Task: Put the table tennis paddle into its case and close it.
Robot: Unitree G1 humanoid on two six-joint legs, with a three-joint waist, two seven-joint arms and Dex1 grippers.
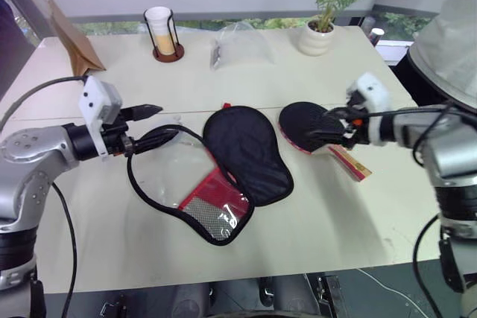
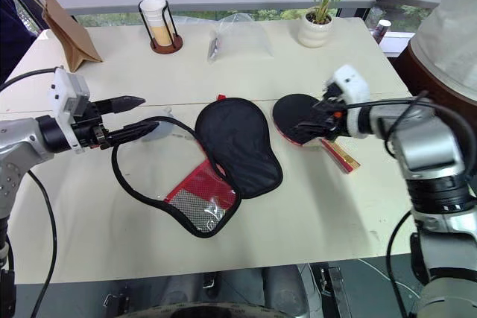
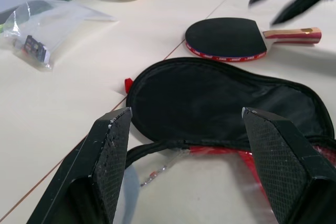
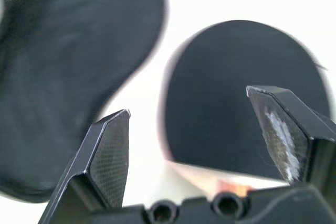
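The table tennis paddle lies flat on the table, black face up, its handle pointing toward the near right. Left of it its case lies unzipped and spread open, with the red mesh panel at its near end. My right gripper hovers open just over the paddle's blade; both fingers stand apart above the black rubber. My left gripper is open and level at the case's left rim, with nothing between its fingers.
Along the table's far side stand a brown paper bag, a cup holder, a clear plastic bag and a potted plant. A grey covered object rises past the table's right edge.
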